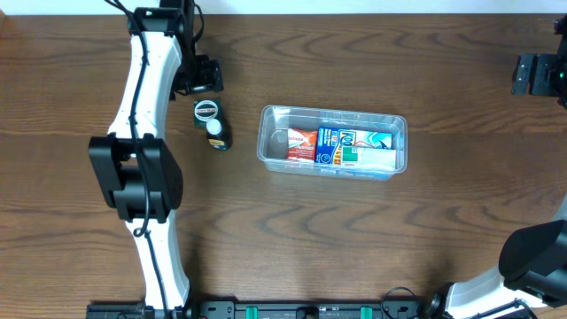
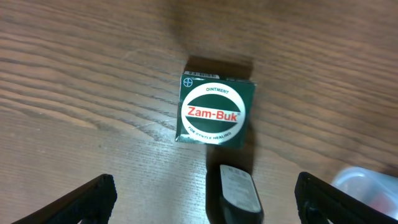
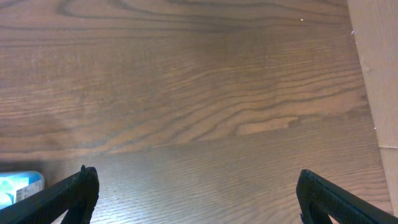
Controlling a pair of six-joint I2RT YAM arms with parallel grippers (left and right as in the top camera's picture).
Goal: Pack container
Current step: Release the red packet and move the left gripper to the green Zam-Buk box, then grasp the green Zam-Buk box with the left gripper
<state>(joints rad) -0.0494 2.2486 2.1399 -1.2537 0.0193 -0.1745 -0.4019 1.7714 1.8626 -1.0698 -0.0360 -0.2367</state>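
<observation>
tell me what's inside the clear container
Inside the container lie a red and white packet and, beside it, a blue and green box. Whether anything lies beneath them cannot be seen, since they cover that part of the floor.

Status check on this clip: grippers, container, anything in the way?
Left gripper open near Zam-Buk box. Right gripper open, empty. Container holds boxes. Dark bottle beside Zam-Buk box.

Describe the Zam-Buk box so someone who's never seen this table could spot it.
Start at the clear plastic container mid-table and look to its left in the overhead view, where two small items sit together. The Zam-Buk ointment box is the upper one: square, dark green, with a white oval label, unlike the dark bottle below it.
</observation>
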